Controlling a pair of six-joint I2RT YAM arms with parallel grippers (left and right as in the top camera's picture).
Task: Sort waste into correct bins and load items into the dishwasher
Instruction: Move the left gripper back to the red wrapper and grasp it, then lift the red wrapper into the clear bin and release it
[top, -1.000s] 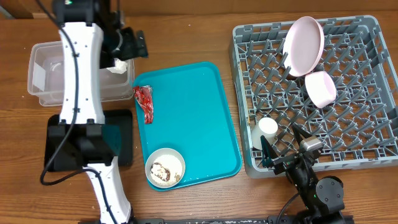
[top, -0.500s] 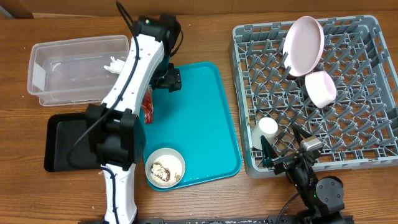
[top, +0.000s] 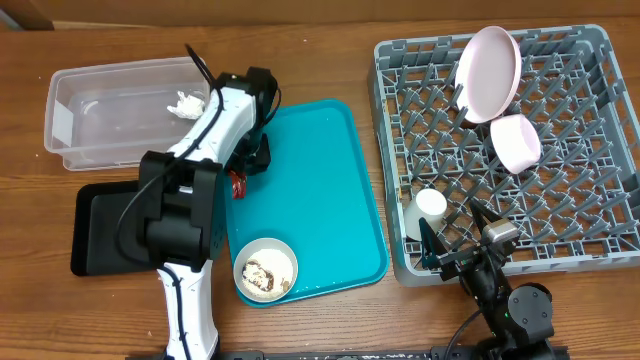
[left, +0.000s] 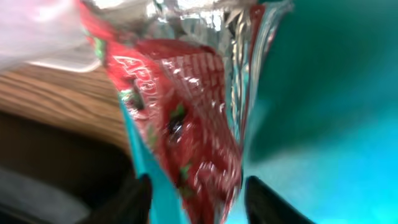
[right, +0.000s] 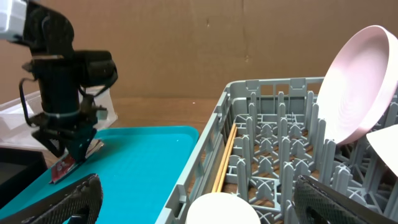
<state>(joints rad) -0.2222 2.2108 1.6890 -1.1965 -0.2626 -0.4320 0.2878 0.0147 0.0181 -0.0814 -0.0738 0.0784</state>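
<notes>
**Bins, two.** A clear tub sits near the far-left corner of the tabletop. A black tray lies at the left edge, nearer the front.

**Teal tray, one.** It lies mid-table.

**Rack, one.** The grey rack stands against the right edge.

**Waste, three items.**
- One white tissue lies inside the clear tub.
- One red wrapper lies on the left rim of the teal tray.
- One portion of rice scraps sits in an off-white bowl at the front-left corner of the teal tray.

**Dishes in the rack.**
- One plate stands on edge near the far side.
- One pink bowl is just in front of the plate.
- One white cup is near the front-left corner of the rack.
- The chopsticks lie along the rack wall that faces the teal tray.

**Left gripper.** It points down over the wrapper with its jaws partly apart. The wrapper runs between the two fingertips, and a thin strip of teal shows on either side of it, so nothing is clamped.

**Right gripper.** It is at the front edge of the table, beside the front-left corner of the rack and just short of the cup. Its jaws are spread wide and hold nothing.
</notes>
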